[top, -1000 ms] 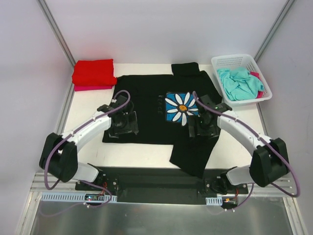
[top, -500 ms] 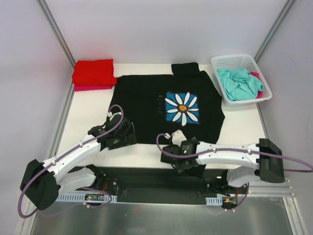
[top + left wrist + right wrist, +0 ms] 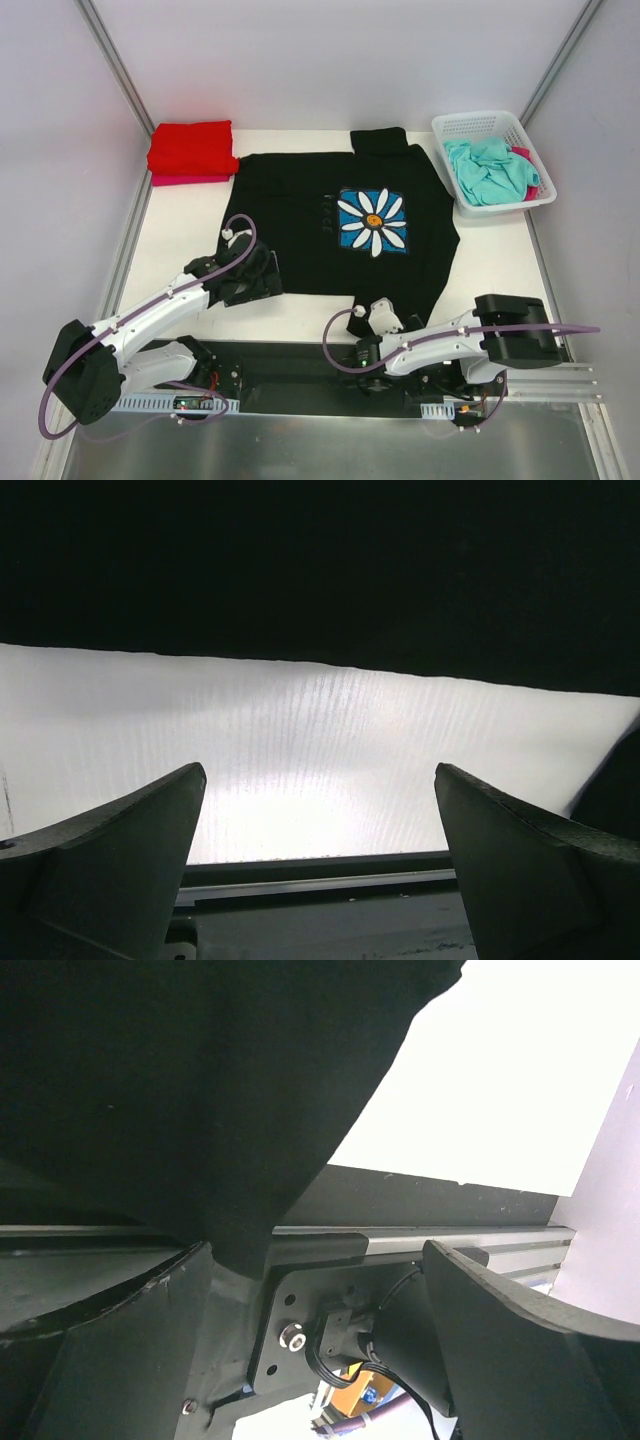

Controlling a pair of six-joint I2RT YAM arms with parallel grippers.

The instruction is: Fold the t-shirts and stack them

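Both sets of fingers (image 3: 110,870) spread, nothing pinched: left gripper (image 3: 264,284) at near hem of black cloth tee w/ white daisy on blue square (image 3: 300,215), flat on white table (image 3: 490,270), right gripper (image 3: 315,1250) low by its near-edge sleeve; fold's starting, I reckon, next needs firm hem pinches.

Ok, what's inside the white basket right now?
A crumpled teal t-shirt fills most of the white basket, with a pink t-shirt showing along its right side. Anything beneath them is covered.
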